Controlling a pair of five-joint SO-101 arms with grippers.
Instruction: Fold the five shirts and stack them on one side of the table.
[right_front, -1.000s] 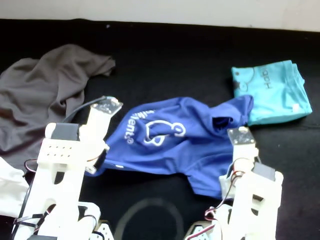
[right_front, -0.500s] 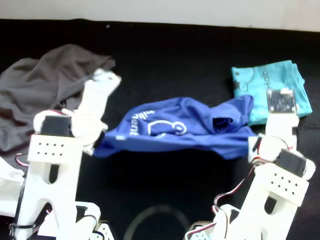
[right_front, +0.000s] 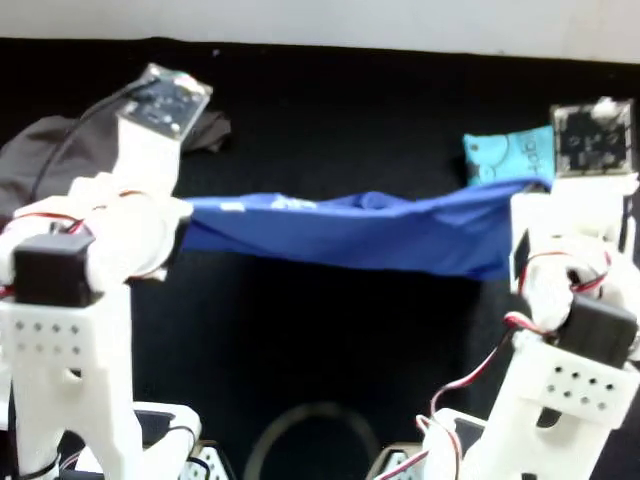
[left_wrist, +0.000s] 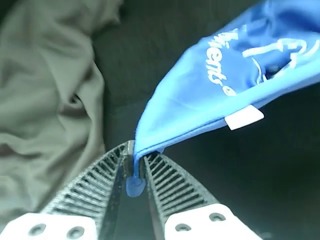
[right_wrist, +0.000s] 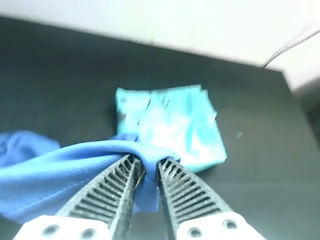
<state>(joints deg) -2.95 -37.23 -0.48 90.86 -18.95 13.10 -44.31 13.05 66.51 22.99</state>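
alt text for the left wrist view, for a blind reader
The left pincer is shut on a corner of a bright blue fabric shirt with white print, stretched away above the black table; a crumpled grey fabric shirt lies nearby.

You get soft, even light: the black cloth-covered table around the royal-blue fabric shirt reads deeply dark, while the white plastic arms flanking it and the pale wall beyond glare.

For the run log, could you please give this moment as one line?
blue shirt: stretched between arms | left gripper: shut on it | right gripper: shut on it
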